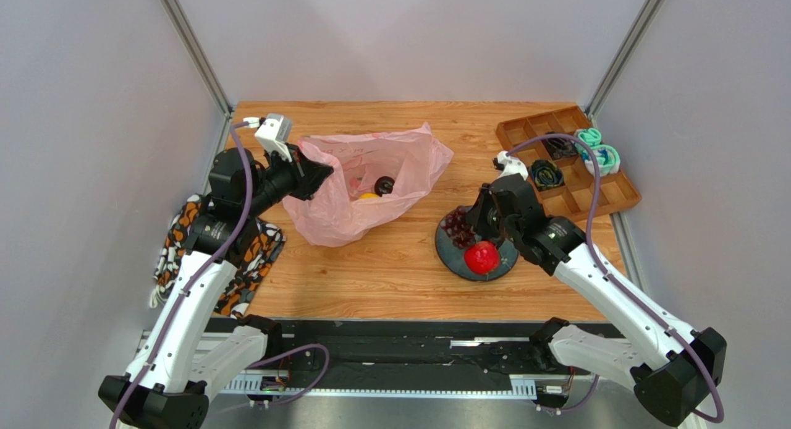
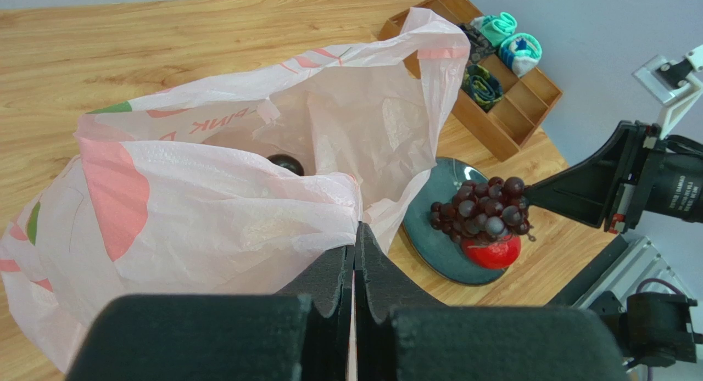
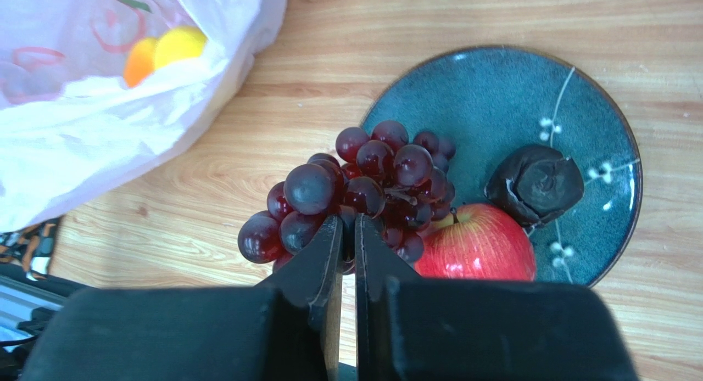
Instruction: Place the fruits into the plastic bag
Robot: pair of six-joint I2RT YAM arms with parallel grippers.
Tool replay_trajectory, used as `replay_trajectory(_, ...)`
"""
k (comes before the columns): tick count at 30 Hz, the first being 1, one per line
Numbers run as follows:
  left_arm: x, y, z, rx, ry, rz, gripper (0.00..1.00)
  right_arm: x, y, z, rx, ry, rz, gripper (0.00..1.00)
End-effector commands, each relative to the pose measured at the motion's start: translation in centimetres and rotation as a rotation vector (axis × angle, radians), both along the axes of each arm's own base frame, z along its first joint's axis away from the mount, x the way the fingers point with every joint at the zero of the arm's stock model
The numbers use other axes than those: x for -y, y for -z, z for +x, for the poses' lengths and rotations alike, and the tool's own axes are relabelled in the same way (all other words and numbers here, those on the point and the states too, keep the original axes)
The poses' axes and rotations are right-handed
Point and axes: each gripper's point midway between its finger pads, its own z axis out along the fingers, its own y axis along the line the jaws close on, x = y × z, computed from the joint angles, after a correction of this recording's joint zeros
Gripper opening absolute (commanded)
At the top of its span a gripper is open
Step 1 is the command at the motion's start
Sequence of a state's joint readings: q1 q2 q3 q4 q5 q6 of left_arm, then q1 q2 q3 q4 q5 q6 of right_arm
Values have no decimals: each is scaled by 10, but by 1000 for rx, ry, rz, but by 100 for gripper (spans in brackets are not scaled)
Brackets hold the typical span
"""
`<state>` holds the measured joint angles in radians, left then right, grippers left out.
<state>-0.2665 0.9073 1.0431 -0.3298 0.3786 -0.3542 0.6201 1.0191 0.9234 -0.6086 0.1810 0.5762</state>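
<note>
The pink plastic bag [image 1: 357,202] lies open on the wood table, and my left gripper [image 2: 356,233] is shut on its near rim, holding the mouth up. Inside show a dark ball [image 2: 286,162] and a yellow citrus [image 3: 180,45]. My right gripper [image 3: 346,226] is shut on the dark purple grapes [image 3: 367,179], which hang just above the left side of the blue-green plate [image 3: 495,93]. A red apple [image 3: 478,245] and a dark wrinkled lump [image 3: 536,183] rest on that plate. The bag's mouth is to the left of the grapes [image 2: 483,208].
A wooden compartment tray [image 1: 608,197] with teal and black coiled bundles sits at the back right. An orange-black patterned cloth [image 1: 251,262] lies at the left edge under the left arm. Grey walls close in both sides and the back.
</note>
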Motion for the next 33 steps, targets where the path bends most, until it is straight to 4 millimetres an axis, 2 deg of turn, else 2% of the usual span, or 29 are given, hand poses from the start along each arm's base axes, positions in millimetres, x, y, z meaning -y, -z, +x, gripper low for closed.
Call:
replay_trajectory(1, -3, -26, -1, 66, -11, -17, 0, -10, -57, 12, 145, -2, 121, 0)
replay_trajectory(6, -3, -26, -1, 68, -10, -16, 0, -21, -76, 13, 195, -54, 168, 0)
replay_trajectory(9, -2, -26, -1, 66, -10, -17, 0, -31, -98, 14, 237, -93, 221, 0)
replay_trajectory(12, -2, -26, -1, 66, -10, -17, 0, -43, -130, 14, 301, -140, 289, 0)
replay_trajectory(15, -2, -26, 0, 66, -10, -17, 0, -58, -172, 16, 388, -194, 388, 0)
replay_trajectory(17, -2, -25, 0, 65, -10, -17, 0, -68, -190, 14, 421, -245, 439, 0)
replay_trajectory(18, -2, -25, 0, 64, -8, -15, 0, -75, -207, 17, 458, -262, 472, 0)
replay_trajectory(22, -2, -25, 0, 63, -8, -16, 0, -100, -239, 25, 499, -348, 551, 0)
replay_trajectory(23, -2, -25, 0, 65, -10, -15, 0, -105, -240, 29, 497, -360, 555, 0)
replay_trajectory(24, -2, -25, 0, 65, -10, -15, 0, -111, -254, 31, 525, -380, 577, 0)
replay_trajectory(25, -2, -25, 0, 63, -10, -16, 0, -123, -243, 40, 494, -403, 574, 0)
replay_trajectory(27, -3, -25, 0, 63, -13, -16, 0, -134, -246, 46, 495, -423, 596, 0)
replay_trajectory(29, -3, -24, 1, 62, -14, -15, 0, -150, -230, 58, 447, -444, 596, 0)
replay_trajectory(30, -3, -23, 1, 59, -16, -14, 0, -155, -234, 62, 467, -456, 609, 0)
replay_trajectory(33, -2, -23, 1, 57, -13, -14, 0, -172, -209, 77, 400, -461, 598, 0)
